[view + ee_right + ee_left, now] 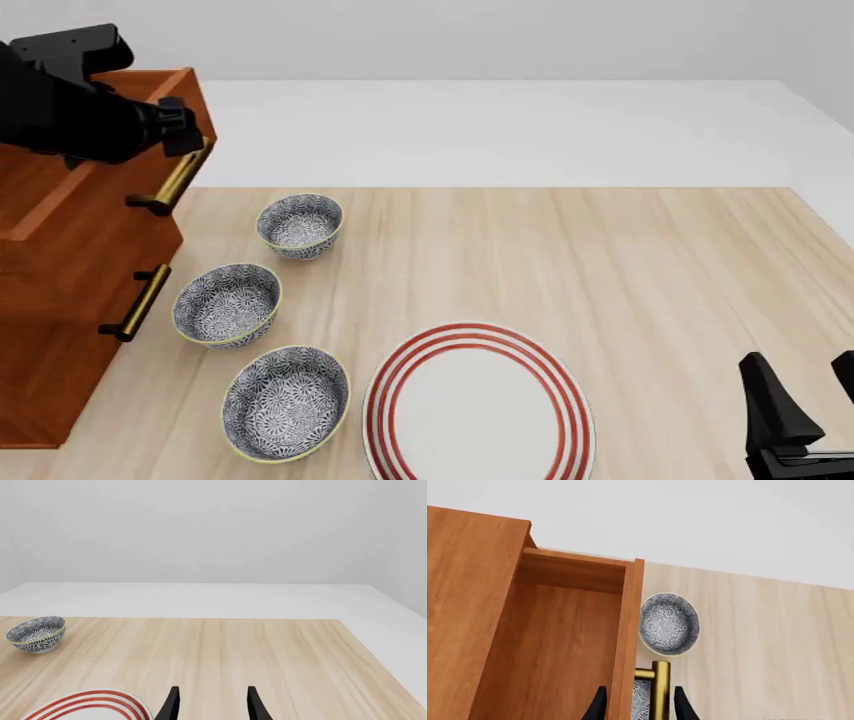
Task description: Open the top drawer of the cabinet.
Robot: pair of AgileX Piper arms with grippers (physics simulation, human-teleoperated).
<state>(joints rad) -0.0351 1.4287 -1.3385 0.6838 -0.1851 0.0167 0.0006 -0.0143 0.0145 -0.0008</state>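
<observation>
The light wooden table (641, 280) carries everything, and the cabinet (54, 300) is its landmark, standing at the table's left edge in the front view, tall and reddish-brown, with brass bar handles down its front. The top drawer (560, 645) is pulled out from the cabinet's front, so the left wrist view looks down into its bare wooden box. Its brass handle (174, 180) sticks out toward the bowls. The left gripper (639, 707) is at that handle: its two black fingers stand one on each side of the drawer front and the brass bar, set close about them, though whether the pads press the bar cannot be told. To the right of the cabinet lies a white plate with red rings (478, 405), nearer the arms' side. Three patterned blue-and-white bowls (299, 225) stand in a row just beside the cabinet's front. The right gripper (211, 705) hangs over bare table far from the cabinet, jaws apart, holding nothing.
</observation>
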